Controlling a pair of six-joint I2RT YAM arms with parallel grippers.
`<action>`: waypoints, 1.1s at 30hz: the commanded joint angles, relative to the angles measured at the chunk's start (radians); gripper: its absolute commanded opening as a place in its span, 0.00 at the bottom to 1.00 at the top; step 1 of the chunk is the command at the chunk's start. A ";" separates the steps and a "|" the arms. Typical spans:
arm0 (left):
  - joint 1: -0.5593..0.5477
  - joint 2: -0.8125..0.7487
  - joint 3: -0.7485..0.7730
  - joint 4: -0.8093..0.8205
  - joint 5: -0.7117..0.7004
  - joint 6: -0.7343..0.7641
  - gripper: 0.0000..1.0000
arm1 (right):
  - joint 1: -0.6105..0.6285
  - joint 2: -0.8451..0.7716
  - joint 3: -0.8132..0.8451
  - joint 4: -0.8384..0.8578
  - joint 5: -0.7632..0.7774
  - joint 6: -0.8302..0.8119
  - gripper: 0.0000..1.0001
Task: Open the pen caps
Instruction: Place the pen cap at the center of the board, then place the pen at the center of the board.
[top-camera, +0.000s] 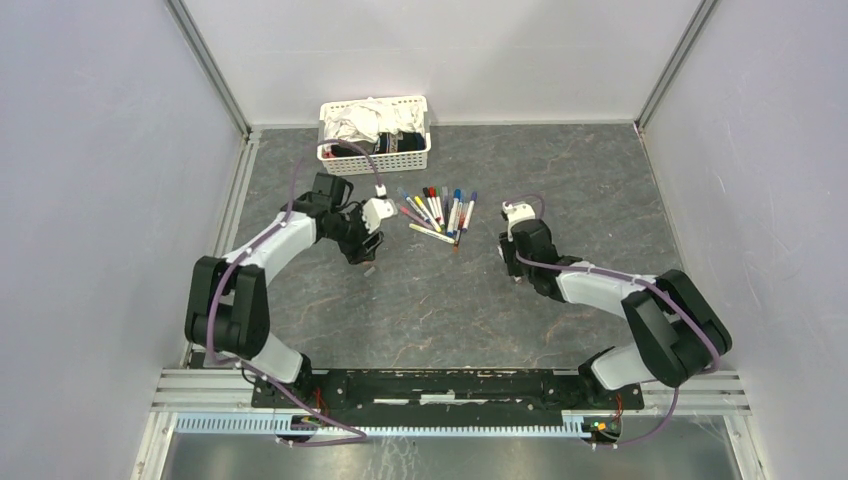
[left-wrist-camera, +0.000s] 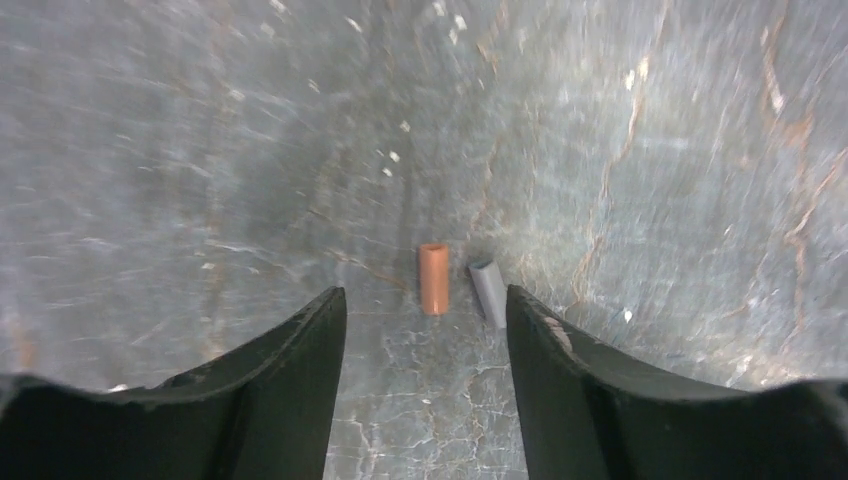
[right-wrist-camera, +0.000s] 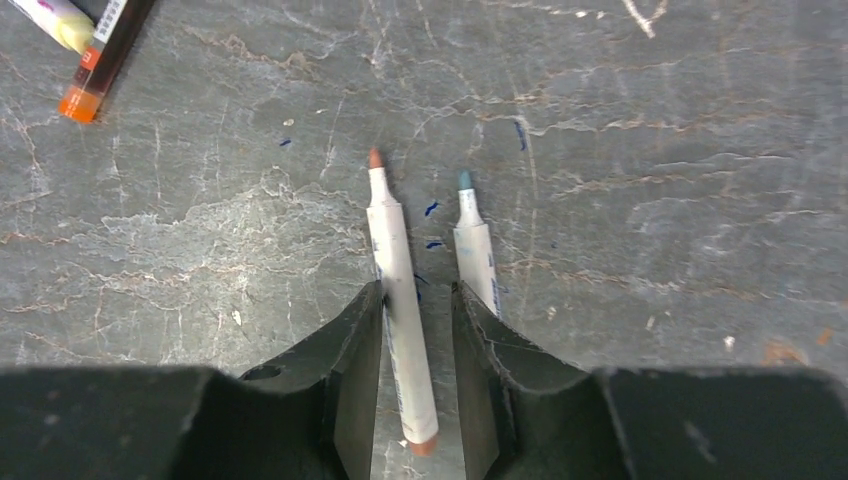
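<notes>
Two loose pen caps lie side by side on the table in the left wrist view, an orange cap (left-wrist-camera: 433, 279) and a grey cap (left-wrist-camera: 489, 292). My left gripper (left-wrist-camera: 425, 292) hangs open just above them, with nothing between its fingers. In the right wrist view an uncapped white pen with an orange tip (right-wrist-camera: 398, 270) lies between the parted fingers of my right gripper (right-wrist-camera: 417, 290). There is a gap on its right side. A second uncapped pen with a grey tip (right-wrist-camera: 474, 245) lies beside the right finger. Several capped pens (top-camera: 437, 212) lie in a pile between the arms.
A white slotted basket (top-camera: 375, 150) of cloths stands at the back behind the pile. A dark marker with an orange end (right-wrist-camera: 100, 60) and a yellow-ended one (right-wrist-camera: 55, 18) lie at the far left of the right wrist view. Blue ink marks dot the table.
</notes>
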 joint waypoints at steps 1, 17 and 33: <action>0.001 -0.097 0.139 -0.072 0.078 -0.089 0.71 | 0.015 -0.081 0.066 -0.041 0.064 0.012 0.38; 0.101 -0.305 0.331 -0.233 0.098 -0.256 1.00 | 0.124 0.321 0.564 -0.120 -0.374 -0.160 0.56; 0.125 -0.280 0.323 -0.299 0.143 -0.292 1.00 | 0.141 0.415 0.576 -0.109 -0.328 -0.190 0.55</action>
